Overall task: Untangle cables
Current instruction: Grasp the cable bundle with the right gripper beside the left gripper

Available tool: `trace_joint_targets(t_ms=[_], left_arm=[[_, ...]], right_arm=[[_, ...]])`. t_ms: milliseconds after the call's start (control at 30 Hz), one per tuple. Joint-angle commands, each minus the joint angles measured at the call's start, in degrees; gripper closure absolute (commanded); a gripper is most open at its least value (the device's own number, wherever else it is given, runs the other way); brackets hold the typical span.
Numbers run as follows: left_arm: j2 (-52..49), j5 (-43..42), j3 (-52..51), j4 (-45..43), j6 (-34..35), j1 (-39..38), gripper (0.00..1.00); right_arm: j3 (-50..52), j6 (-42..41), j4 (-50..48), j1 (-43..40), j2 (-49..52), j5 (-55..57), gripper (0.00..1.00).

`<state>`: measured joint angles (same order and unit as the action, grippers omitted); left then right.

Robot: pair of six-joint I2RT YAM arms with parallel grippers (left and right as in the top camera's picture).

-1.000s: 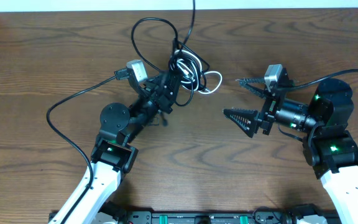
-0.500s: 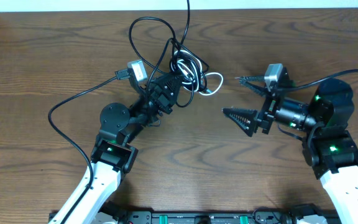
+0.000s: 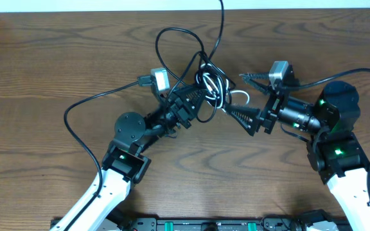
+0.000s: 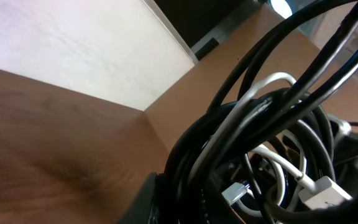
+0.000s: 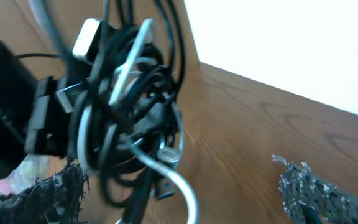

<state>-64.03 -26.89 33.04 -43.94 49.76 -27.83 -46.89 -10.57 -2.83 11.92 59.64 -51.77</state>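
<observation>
Wooden table (image 3: 44, 77), dark grain. Left gripper (image 3: 194, 102) clenched on the cables (image 3: 209, 86), a tangled black bundle with one white cord (image 3: 239, 95), mid-table. Right gripper (image 3: 244, 97) spread wide, gripping nothing, bundle's right edge between its fingers. Black loops (image 3: 172, 35) reach toward the far edge.

A dark brown wooden table (image 3: 37, 70) with a pronounced grain is seen filling the overhead view. A white wall (image 3: 76, 4) is shown along its far edge, brightly and evenly lit.
</observation>
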Motion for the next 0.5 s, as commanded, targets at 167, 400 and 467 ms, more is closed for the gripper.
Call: trace_joint_targets(t_ms=[167,400,467], left_arm=[[-0.42,-0.50,0.28,-0.37,0.00,-1.03,0.92],[-1.46,-0.50,0.28,-0.31,0.09,-1.03,0.92],[-1.46,-0.50,0.28,-0.44,0.09,-1.27,0.92]], right_arm=[[-0.98,-2.71,-1.46,0.74,0.28,0.57,0.01],[-0.98,-0.50,-3.21,4.35,0.28,0.68,0.01],[-0.98,0.83,-3.19,4.90,0.39,1.51,0.02]])
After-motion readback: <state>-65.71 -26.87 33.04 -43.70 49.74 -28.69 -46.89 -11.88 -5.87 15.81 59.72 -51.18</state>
